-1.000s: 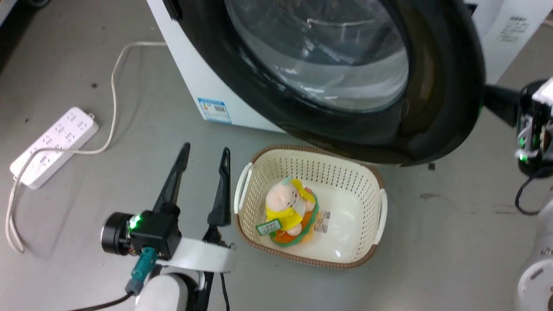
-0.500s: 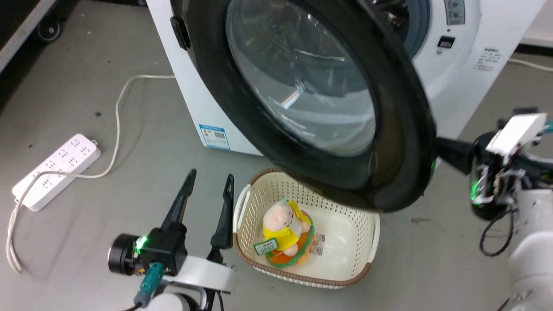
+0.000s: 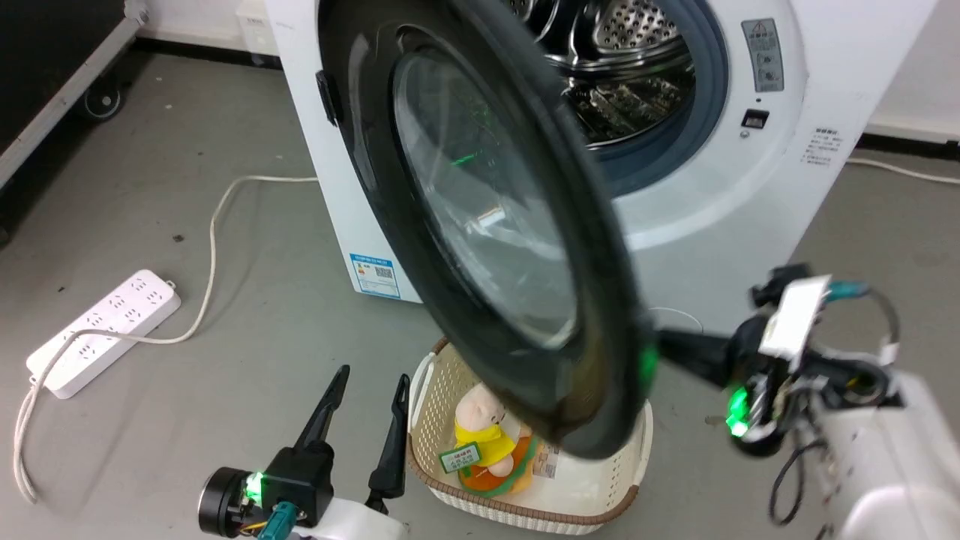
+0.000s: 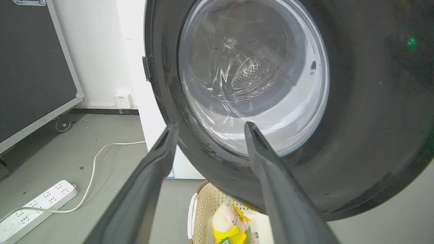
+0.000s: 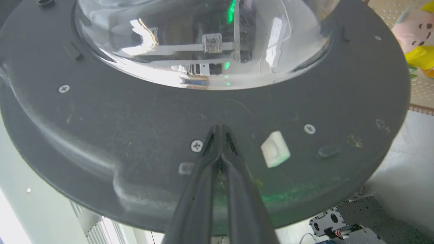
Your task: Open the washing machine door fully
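Observation:
The washing machine door (image 3: 600,315), a glossy black ring around a clear bulging glass bowl, stands swung out from the white machine (image 3: 750,187), hinged at the left. Behind it the steel drum opening (image 3: 622,67) shows. My right gripper (image 3: 660,346) is shut, and its tips (image 5: 218,128) rest against the door's dark inner face (image 5: 135,112) just below the glass. My left gripper (image 3: 373,375) is open and holds nothing, low at the front left, apart from the door. In the left wrist view this gripper (image 4: 211,125) points at the door's outer side (image 4: 356,101).
A cream basket (image 3: 427,420) holding a plush toy (image 3: 484,431) sits on the floor under the door's lower edge. A white power strip (image 3: 101,334) and its cable lie on the left floor. A black wheeled case (image 3: 52,67) stands far left.
The head camera has tilted up. The door has swung wider from the machine, uncovering the drum opening. My right gripper has followed, still against its inner side. The left gripper stays open.

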{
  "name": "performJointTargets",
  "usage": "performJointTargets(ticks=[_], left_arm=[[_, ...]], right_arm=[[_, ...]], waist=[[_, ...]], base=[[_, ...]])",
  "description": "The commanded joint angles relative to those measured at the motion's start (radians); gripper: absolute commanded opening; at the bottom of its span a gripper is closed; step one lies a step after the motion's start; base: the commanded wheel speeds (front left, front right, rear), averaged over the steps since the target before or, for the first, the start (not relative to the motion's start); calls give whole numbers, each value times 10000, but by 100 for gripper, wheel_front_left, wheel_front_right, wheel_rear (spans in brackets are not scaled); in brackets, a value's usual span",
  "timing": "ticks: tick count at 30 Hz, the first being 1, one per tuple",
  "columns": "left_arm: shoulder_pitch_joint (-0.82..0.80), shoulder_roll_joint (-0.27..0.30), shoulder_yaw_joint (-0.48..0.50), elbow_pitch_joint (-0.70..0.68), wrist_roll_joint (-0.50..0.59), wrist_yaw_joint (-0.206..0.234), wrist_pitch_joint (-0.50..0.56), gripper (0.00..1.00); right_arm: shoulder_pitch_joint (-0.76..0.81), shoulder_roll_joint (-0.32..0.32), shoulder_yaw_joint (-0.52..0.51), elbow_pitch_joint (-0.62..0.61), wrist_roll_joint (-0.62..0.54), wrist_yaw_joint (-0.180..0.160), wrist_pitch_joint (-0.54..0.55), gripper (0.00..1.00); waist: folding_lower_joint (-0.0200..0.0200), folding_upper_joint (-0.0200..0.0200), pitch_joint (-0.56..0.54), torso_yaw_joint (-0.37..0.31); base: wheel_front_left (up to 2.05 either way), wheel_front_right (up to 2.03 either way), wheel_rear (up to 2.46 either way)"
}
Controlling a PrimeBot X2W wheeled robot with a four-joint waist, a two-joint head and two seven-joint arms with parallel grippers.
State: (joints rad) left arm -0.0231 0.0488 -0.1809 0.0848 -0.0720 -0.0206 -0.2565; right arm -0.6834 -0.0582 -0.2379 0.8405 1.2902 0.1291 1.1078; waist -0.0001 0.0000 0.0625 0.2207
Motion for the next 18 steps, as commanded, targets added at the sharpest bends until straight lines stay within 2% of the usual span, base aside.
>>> performJointTargets(ticks=[1,5,10,14,18], left_arm=[[157,14,-22,40,27,-42,-53,100],[265,14,-34,56,30,-69,-53,100],[364,14,-7,70,-25,-123,-53,100],[385,14,19,78,-36,-162,-53,100],[412,14,64,68,-67,-186,-53,100]], right_arm=[[637,79,868,-357,792,16,-19,0],[1565,79,2630,-1332,2038,16,-530,0],[2457,79,4376,-2555,2900,16,-1490,0],[2788,79,5190,-3010,3220,16,-2120,0],[2883,79,5398,-3217,3352,16,-2621,0]], waist=[[1,0,-101,27],[1,0,-200,40],[1,0,-260,52],[1,0,-304,72],[1,0,-367,78]], base=[[0,0,0],[0,0,0],[0,0,0],[0,0,0],[0,0,0]])
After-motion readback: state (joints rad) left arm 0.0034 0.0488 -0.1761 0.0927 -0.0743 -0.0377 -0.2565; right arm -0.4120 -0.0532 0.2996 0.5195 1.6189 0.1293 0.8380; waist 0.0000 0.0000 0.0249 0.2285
